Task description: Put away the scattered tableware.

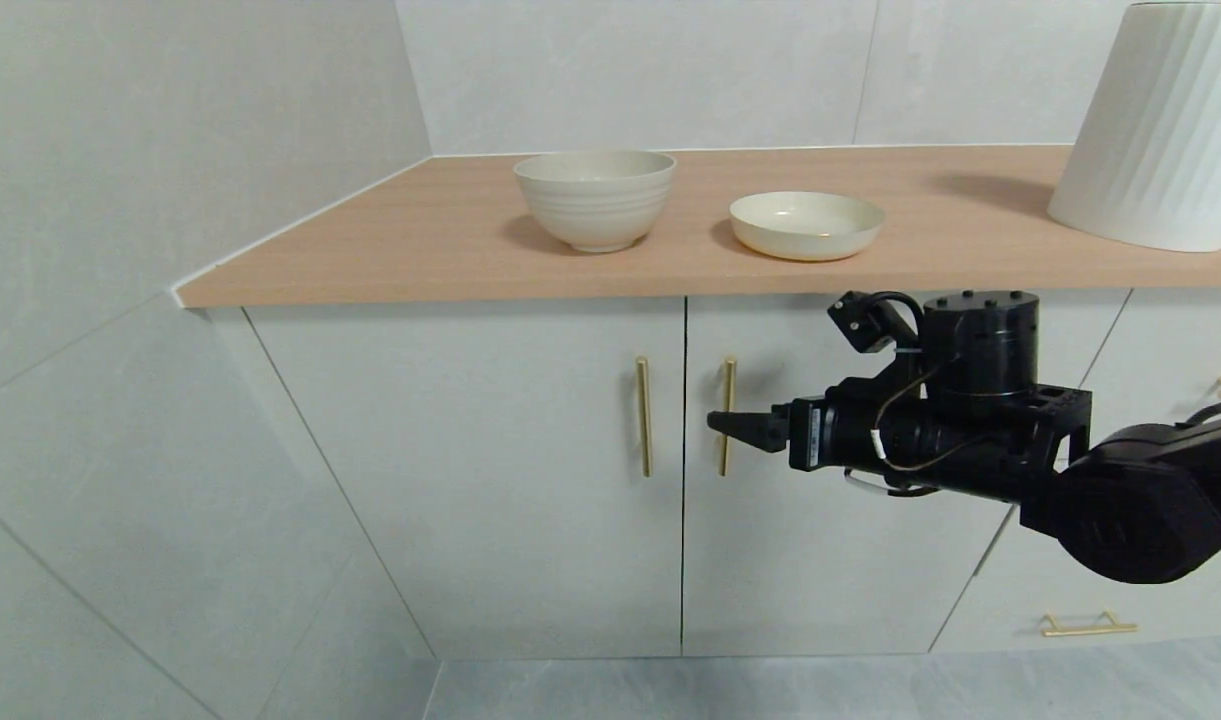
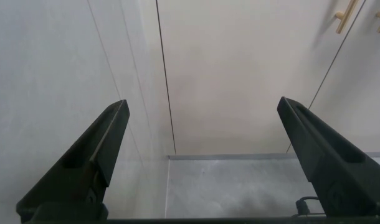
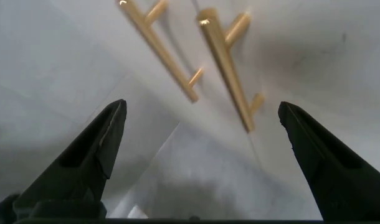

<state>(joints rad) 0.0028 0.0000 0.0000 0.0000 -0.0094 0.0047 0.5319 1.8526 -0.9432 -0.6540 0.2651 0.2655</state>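
your right tool is spread wide, empty, at a gold door handle; your left tool gapes empty too.

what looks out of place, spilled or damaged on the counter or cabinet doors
Nothing stands out. The bowl and the shallow dish sit upright and apart on the counter, with no spill or chips visible. Both cabinet doors look shut, their gold handles straight.
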